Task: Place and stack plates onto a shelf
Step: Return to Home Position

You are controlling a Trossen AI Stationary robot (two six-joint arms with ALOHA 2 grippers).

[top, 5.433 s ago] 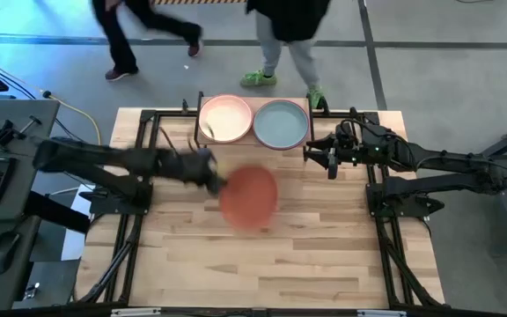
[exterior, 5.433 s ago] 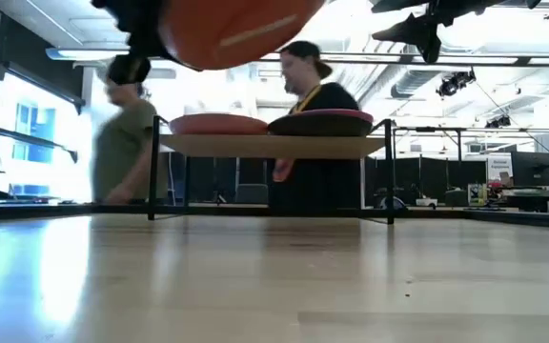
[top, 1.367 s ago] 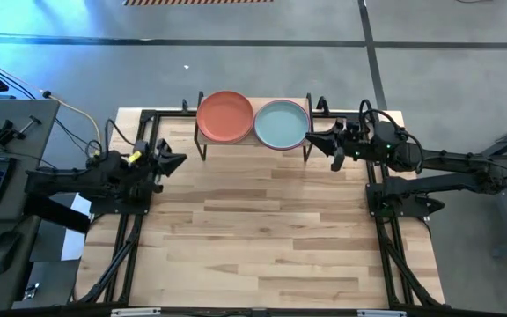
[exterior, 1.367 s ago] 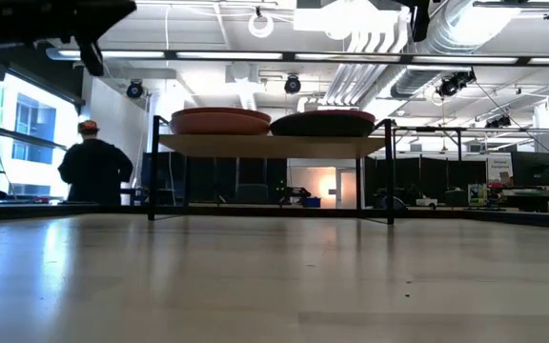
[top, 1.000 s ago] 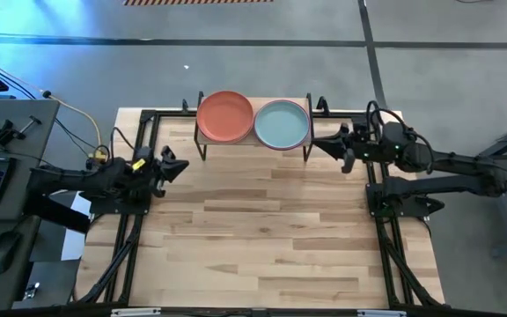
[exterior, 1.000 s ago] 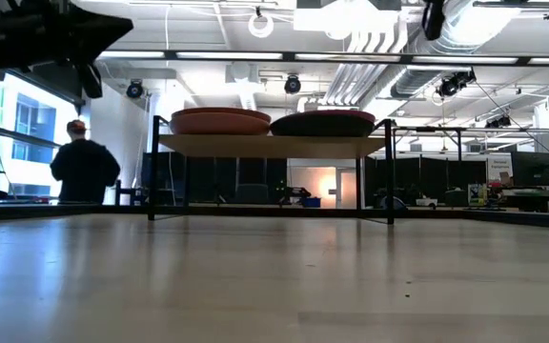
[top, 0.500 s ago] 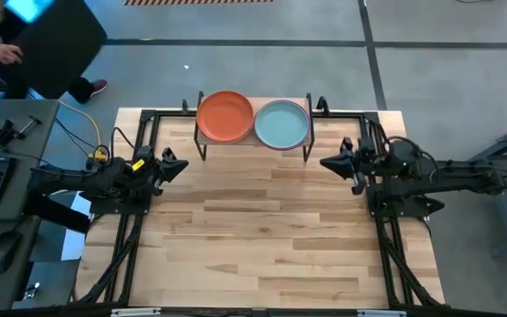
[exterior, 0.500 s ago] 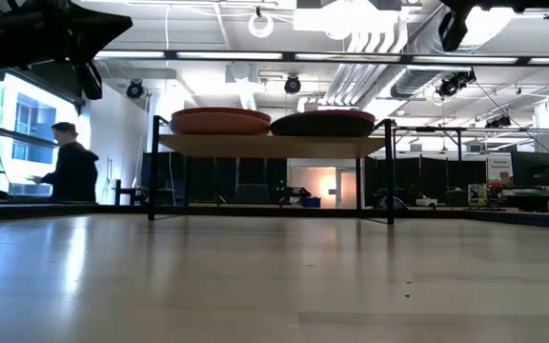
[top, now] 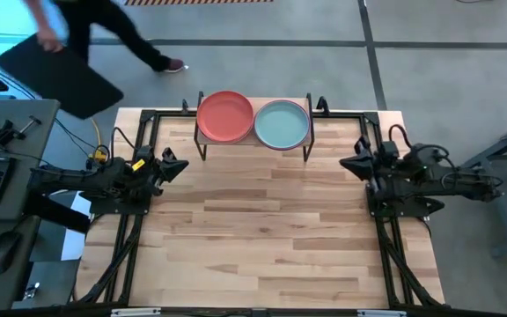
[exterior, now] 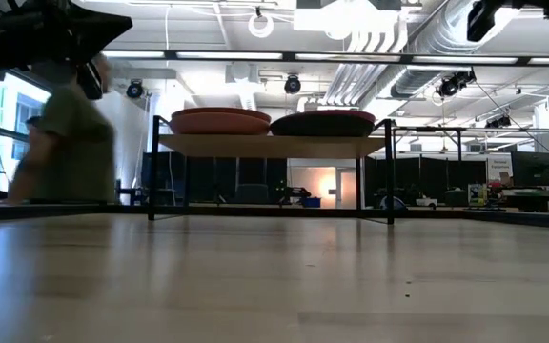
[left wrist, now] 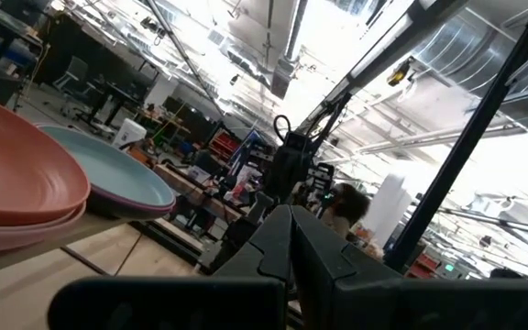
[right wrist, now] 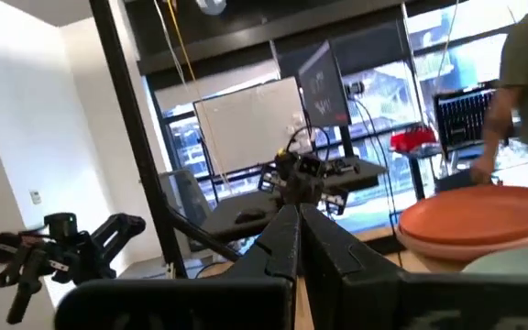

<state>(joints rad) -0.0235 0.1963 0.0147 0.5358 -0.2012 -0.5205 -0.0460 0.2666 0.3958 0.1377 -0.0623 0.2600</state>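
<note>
In the low view, the pale wooden tabletop [exterior: 274, 286] runs back to the shelf [exterior: 270, 145], which stands on thin black legs with two plate stacks on it. Behind it are white ceiling ducts [exterior: 379, 38] and a blurred person [exterior: 65, 143].

From above, the orange-red plate [top: 225, 116] and the pale teal plate [top: 282, 124] top the stacks. The left end effector [top: 176, 165] and right end effector [top: 346, 164] hang at opposite tabletop edges.

Both wrist views show the fingers pressed together.
</note>
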